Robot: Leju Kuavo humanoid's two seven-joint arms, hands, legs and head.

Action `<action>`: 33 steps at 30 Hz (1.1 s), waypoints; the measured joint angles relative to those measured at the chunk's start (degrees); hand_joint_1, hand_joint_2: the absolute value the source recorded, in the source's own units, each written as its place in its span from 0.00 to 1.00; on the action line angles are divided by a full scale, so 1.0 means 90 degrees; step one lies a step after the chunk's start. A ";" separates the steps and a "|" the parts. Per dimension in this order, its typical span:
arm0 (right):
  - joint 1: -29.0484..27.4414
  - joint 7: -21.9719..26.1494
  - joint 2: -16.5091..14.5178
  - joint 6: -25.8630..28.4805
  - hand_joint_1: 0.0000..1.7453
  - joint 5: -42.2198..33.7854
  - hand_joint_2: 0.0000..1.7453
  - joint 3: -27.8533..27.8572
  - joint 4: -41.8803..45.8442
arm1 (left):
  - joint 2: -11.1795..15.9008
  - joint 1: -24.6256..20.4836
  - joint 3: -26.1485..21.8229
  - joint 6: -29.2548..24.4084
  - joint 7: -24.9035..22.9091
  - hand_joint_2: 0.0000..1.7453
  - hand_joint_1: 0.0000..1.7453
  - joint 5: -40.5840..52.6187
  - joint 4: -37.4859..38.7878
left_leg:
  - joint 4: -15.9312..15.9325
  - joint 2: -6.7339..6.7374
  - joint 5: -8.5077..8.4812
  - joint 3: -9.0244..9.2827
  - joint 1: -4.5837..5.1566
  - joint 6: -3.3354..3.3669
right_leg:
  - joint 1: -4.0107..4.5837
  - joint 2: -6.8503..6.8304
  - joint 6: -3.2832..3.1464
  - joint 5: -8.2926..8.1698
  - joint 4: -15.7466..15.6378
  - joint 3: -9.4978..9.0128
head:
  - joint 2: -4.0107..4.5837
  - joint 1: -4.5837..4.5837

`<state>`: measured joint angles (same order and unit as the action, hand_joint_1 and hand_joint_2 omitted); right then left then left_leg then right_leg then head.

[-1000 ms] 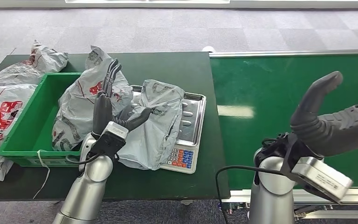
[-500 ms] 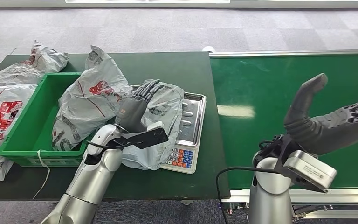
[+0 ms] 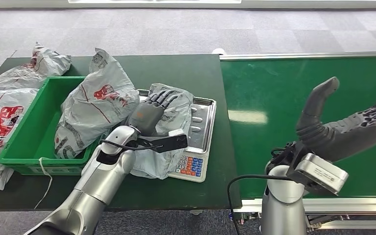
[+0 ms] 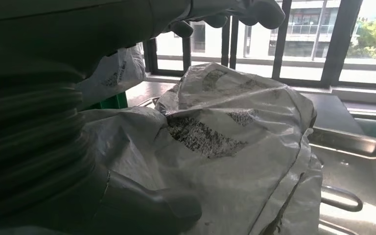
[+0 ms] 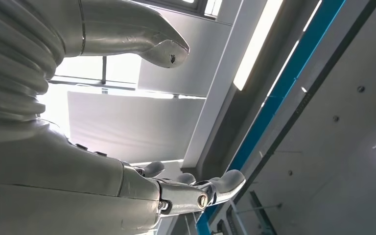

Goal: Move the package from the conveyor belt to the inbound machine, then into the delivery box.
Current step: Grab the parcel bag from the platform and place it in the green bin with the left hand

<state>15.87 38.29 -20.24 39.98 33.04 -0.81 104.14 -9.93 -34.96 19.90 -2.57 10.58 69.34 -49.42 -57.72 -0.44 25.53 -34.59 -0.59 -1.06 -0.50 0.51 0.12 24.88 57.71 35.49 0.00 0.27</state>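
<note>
Left hand (image 3: 149, 115) lies spread on the package (image 3: 169, 129).

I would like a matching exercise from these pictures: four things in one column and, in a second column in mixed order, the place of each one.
Things
1. left hand
2. right hand
3. grey package
4. package with red print

Places
A. leaning over the right edge of the green bin
B. above the green conveyor belt, holding nothing
C. lying on the metal tray of the scale
D. resting on top of the grey package

Pairs: 1-D, 2-B, 3-C, 4-A
</note>
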 joint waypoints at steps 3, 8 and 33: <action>0.0001 -0.0028 0.0000 0.0001 0.00 0.0013 1.00 0.0000 -0.0003 | -0.0002 -0.0104 0.0113 0.0151 -0.0014 1.00 0.00 0.0222 0.0340 | 0.0000 0.0000 0.0000 0.0000 0.0000 0.0000 | 0.0000 -0.0001 0.0000 0.0000 0.0000 -0.0001 | 0.0000 -0.0001; 0.0002 -0.0026 0.0000 0.0000 0.00 0.0013 1.00 0.0000 -0.0013 | -0.0002 -0.0261 0.0220 0.0240 -0.0015 1.00 0.00 0.0368 0.0715 | 0.0000 0.0000 0.0000 0.0001 0.0000 0.0000 | 0.0000 -0.0001 0.0000 0.0000 0.0000 -0.0004 | 0.0000 -0.0001; 0.0007 -0.0033 0.0000 0.0000 0.00 0.0060 1.00 -0.0035 -0.0121 | 0.0093 -0.0512 0.0360 0.0304 -0.0030 1.00 1.00 0.0548 0.1509 | 0.0001 -0.0002 -0.0002 0.0013 -0.0001 -0.0001 | 0.0001 -0.0004 0.0000 0.0000 0.0002 -0.0020 | 0.0000 -0.0001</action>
<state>15.93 37.99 -20.24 39.98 33.58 -1.13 103.05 -9.09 -39.57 23.15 0.16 10.32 74.28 -35.84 -57.71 -0.45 25.52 -34.47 -0.60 -1.07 -0.49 0.48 0.12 24.88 57.73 35.31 0.00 0.26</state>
